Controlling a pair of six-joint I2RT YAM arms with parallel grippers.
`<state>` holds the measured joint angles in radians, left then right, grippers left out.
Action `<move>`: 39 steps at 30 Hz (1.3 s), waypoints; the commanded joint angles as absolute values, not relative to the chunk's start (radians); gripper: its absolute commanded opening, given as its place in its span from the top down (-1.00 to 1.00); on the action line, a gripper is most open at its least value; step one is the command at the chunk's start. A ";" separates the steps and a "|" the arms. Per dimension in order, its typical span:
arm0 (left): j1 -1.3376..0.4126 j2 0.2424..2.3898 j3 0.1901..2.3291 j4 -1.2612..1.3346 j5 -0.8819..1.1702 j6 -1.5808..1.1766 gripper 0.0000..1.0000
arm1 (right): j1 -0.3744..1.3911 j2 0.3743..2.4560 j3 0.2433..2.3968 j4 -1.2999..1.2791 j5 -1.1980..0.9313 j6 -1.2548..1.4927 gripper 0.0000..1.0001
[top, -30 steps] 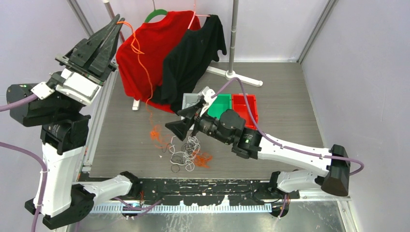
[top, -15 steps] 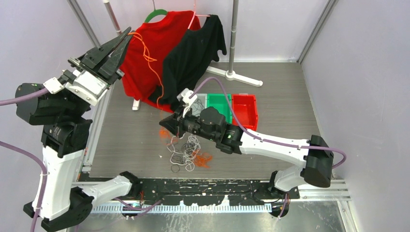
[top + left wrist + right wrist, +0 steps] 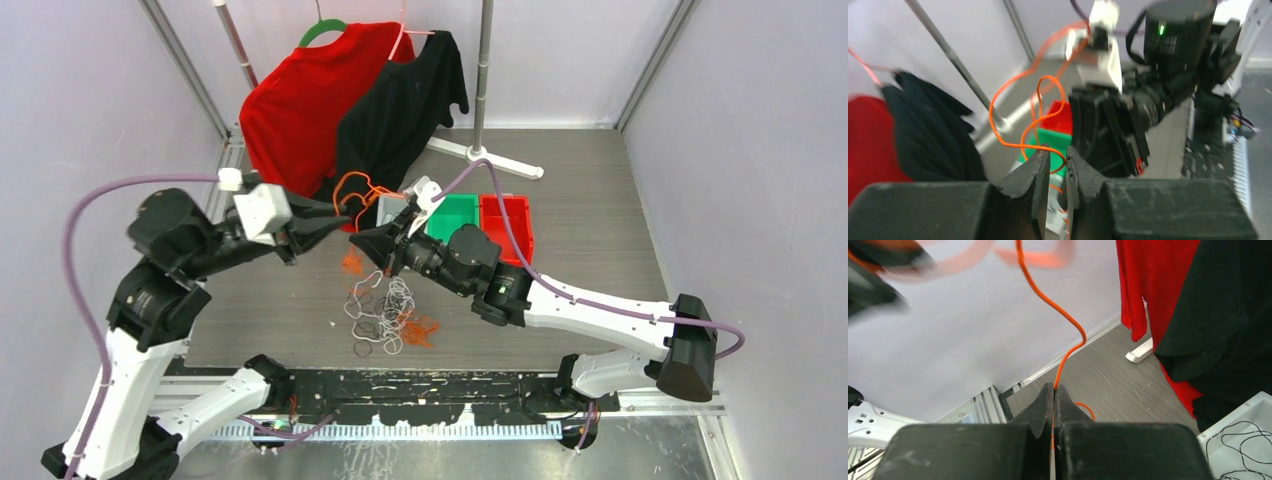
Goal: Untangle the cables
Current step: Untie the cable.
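The cables lie as a tangle (image 3: 385,315) of white, black and orange cords on the table's near middle. One orange cable (image 3: 352,185) rises from it in loops between my two grippers. My right gripper (image 3: 358,238) points left and is shut on this orange cable (image 3: 1062,365), which runs out from between its tips (image 3: 1054,387). My left gripper (image 3: 338,218) points right, facing it. In the left wrist view the jaws (image 3: 1058,151) stand a little apart, with the orange cable (image 3: 1018,145) draped over one fingertip and curving through the gap.
A grey bin (image 3: 392,208), a green bin (image 3: 455,215) and a red bin (image 3: 505,220) sit behind the right gripper. The grey bin (image 3: 1243,440) holds thin black cords. A red shirt (image 3: 300,100) and a black shirt (image 3: 400,100) hang on a rack at the back.
The left arm swung down from high at the left to the table's middle, and its jaws parted slightly. The right gripper closed on the orange cable, which now hangs slack in loops.
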<state>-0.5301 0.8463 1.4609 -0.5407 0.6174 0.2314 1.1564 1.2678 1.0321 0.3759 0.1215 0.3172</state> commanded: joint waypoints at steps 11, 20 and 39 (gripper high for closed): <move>-0.531 0.808 1.275 -0.553 0.624 0.105 0.01 | 1.163 1.232 1.023 0.408 0.070 0.337 0.98; -0.531 0.795 1.188 -0.389 0.424 0.045 0.03 | 1.176 1.243 1.042 0.382 0.015 0.311 0.98; -0.531 0.885 1.267 -0.566 0.666 -0.030 0.60 | 1.193 1.235 1.058 0.361 0.026 0.276 0.98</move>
